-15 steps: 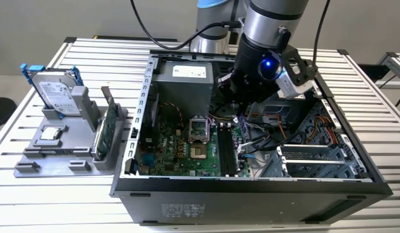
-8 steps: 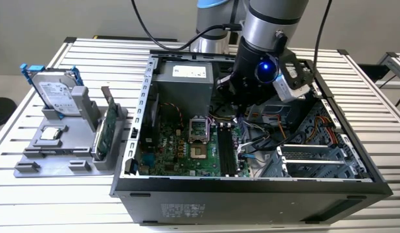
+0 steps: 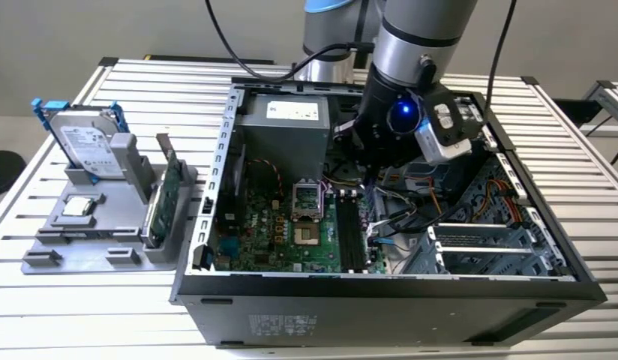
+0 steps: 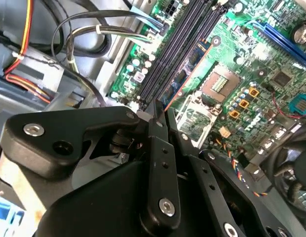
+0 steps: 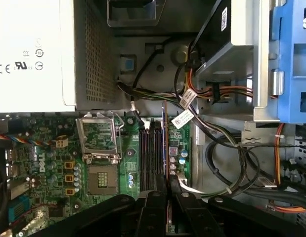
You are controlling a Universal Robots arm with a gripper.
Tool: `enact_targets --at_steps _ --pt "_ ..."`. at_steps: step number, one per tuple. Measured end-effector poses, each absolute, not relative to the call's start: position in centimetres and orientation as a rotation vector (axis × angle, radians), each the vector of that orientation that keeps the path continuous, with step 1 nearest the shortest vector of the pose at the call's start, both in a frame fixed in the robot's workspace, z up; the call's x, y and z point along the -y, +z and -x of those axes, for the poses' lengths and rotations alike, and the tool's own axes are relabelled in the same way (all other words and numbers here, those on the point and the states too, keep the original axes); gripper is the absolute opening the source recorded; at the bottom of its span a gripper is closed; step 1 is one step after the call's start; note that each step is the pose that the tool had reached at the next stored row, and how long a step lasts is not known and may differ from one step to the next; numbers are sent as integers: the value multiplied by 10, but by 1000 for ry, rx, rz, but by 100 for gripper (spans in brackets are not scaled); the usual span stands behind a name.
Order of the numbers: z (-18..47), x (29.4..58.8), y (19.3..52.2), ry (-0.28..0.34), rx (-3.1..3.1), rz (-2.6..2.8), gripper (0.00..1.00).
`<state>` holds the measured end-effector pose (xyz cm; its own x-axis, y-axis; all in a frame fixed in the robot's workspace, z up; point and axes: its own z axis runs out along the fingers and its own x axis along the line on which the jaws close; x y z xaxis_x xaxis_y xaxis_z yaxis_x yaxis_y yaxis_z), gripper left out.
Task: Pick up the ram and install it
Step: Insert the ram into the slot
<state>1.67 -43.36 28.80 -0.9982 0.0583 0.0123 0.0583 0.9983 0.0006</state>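
1. While the arm reaches down into the open computer case (image 3: 389, 289), its gripper (image 5: 168, 190) is clenched on the ram (image 5: 166, 143), held on edge between the two black fingers (image 5: 153, 212).
2. Seen in the first wrist view, the ram stands as a thin stick with a reddish edge directly over the row of black memory slots (image 5: 152, 158) on the green motherboard (image 5: 54, 163), at the slot nearest the cable bundle (image 5: 227, 163); whether it is seated cannot be told.
3. From the second wrist view, the ram (image 4: 185, 74) runs lengthwise along the memory slots (image 4: 167, 59), its near end pinched at the fingertips (image 4: 157, 123).
4. Beside the slots lies the empty processor socket (image 5: 101, 148) with its metal frame.
5. Outside the case, on the exterior view's left, a grey holder tray (image 3: 79, 225) carries a silver hard drive (image 3: 87, 146) with blue rails and an upright green circuit card (image 3: 161, 206).
6. Everything stands on a slatted metal table (image 3: 49, 315).
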Motion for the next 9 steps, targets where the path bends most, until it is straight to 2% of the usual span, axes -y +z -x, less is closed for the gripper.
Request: enact_targets --at_steps 9 --pt "-17 434 277 -2 3128 100 0"
